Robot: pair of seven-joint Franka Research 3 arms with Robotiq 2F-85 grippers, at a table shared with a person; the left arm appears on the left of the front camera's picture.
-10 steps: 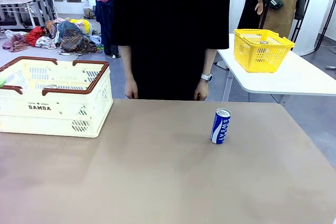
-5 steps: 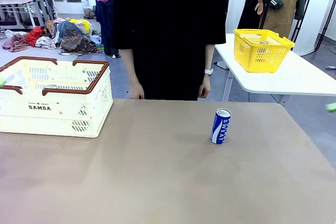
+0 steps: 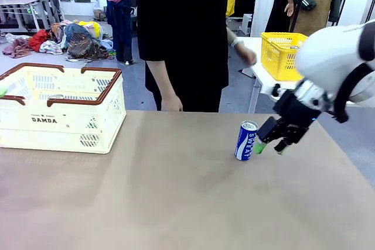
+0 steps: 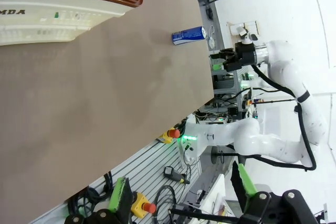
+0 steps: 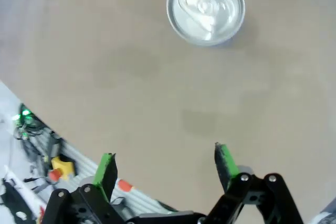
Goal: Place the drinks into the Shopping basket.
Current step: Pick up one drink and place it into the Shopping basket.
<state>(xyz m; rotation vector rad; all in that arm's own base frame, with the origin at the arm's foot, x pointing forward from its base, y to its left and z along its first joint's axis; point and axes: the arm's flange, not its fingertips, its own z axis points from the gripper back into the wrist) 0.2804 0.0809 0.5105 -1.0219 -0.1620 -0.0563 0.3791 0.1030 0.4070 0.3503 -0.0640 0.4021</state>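
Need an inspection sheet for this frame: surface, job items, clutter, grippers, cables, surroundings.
Surface: brown table, flat, no spills seen.
Job's things: blue can upright, right of the middle; Shopping basket at the far left, contents hard to tell.
Clutter: nothing seen on the table.
Grippers: right gripper open, just right of the can, not touching; left gripper open, holding nothing, off the table's edge.
Cables: black cable along the right arm, away from the table top.
Surroundings: person at the far edge; yellow basket on a white table; clothes pile on the floor.
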